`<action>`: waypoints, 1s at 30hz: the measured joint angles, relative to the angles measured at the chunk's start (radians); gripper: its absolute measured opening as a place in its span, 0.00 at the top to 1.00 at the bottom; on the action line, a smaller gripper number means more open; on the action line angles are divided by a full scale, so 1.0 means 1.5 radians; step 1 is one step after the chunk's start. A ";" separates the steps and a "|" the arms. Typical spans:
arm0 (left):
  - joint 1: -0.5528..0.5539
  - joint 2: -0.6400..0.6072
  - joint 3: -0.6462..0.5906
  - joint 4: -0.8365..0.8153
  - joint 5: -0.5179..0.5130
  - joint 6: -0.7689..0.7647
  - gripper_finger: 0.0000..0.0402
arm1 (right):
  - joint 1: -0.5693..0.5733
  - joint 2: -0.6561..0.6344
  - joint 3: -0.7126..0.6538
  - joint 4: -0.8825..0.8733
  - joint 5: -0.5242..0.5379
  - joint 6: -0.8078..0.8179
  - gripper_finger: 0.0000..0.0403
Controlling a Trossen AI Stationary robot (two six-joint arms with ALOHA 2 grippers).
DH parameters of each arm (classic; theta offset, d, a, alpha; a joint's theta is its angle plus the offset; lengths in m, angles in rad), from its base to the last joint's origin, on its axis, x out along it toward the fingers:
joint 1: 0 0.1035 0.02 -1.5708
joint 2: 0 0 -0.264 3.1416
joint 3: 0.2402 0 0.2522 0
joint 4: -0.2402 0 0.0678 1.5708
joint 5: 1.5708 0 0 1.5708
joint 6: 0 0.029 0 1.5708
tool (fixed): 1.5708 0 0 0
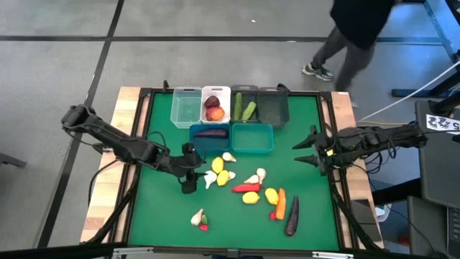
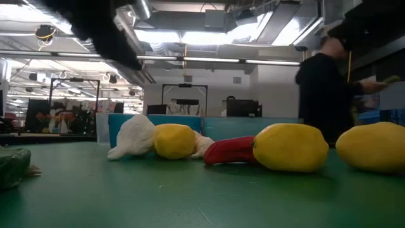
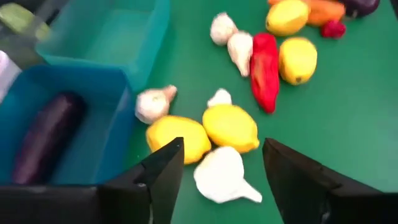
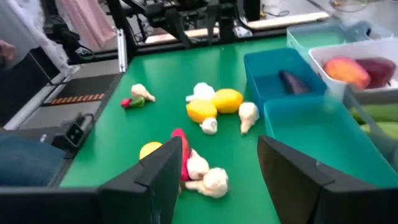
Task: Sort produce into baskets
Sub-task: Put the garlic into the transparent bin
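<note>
Toy produce lies on the green mat: lemons [image 1: 221, 167], white garlic [image 1: 210, 180], a red pepper [image 1: 246, 188], a carrot [image 1: 281, 203] and an eggplant [image 1: 292, 217]. My left gripper [image 1: 190, 169] is open at the left of the pile. In the left wrist view its fingers stand on either side of a garlic [image 3: 222, 176] without touching it, with two lemons [image 3: 231, 126] just beyond. My right gripper [image 1: 302, 151] is open and empty at the right, above the mat beside the teal basket [image 1: 252, 137]. The blue basket [image 1: 210, 137] holds an eggplant [image 3: 43, 137].
Along the far edge stand a clear basket [image 1: 186, 106], a white one [image 1: 215, 104] with a peach, and two dark grey ones [image 1: 244, 106], one holding green cucumbers. A garlic and a small red piece [image 1: 199, 218] lie near the front. A person [image 1: 352, 36] walks beyond the table.
</note>
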 joint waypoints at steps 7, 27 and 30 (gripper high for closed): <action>-0.004 0.033 -0.018 0.032 -0.010 0.017 0.35 | 0.000 0.002 -0.018 0.006 0.000 0.016 0.48; -0.005 0.211 -0.019 0.098 0.010 0.050 0.35 | 0.000 0.004 -0.018 0.025 0.001 0.016 0.48; -0.001 0.229 -0.019 0.102 0.022 0.048 0.35 | 0.000 0.004 -0.018 0.025 0.001 0.016 0.48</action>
